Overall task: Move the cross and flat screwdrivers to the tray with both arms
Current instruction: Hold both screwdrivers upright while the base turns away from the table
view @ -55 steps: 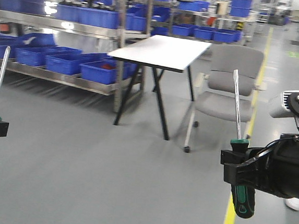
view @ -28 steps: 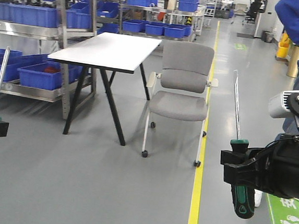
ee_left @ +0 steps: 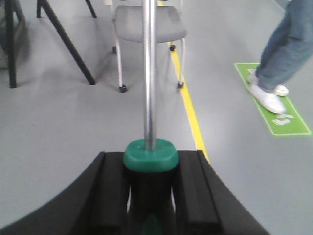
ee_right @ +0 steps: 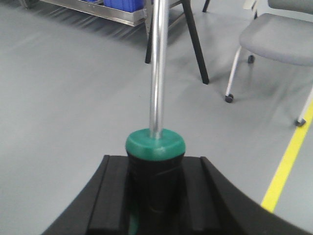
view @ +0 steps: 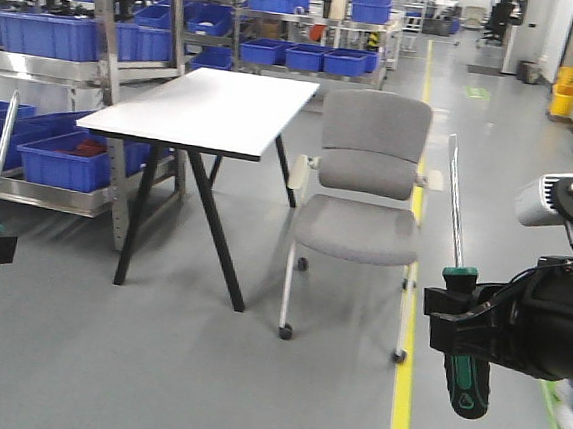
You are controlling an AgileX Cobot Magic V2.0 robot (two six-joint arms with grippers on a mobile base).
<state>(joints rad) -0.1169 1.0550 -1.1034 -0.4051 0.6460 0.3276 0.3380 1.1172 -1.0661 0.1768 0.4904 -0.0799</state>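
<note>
Chair [view: 361, 196] stands right of the table [view: 210, 108]; shelves [view: 39, 64] holding bins [view: 310, 56] stand behind them.

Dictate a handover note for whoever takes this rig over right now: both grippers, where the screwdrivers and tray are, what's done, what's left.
Left gripper: shut on the left screwdriver at its green handle, shaft upright.
Right gripper: shut on the right screwdriver, same way.
Cross versus flat: tips too small to tell.
Tray: in no view; ahead stand a white table and a grey chair.
Done: both screwdrivers picked up.
Left: reach the tray, set both in it, release.
</note>
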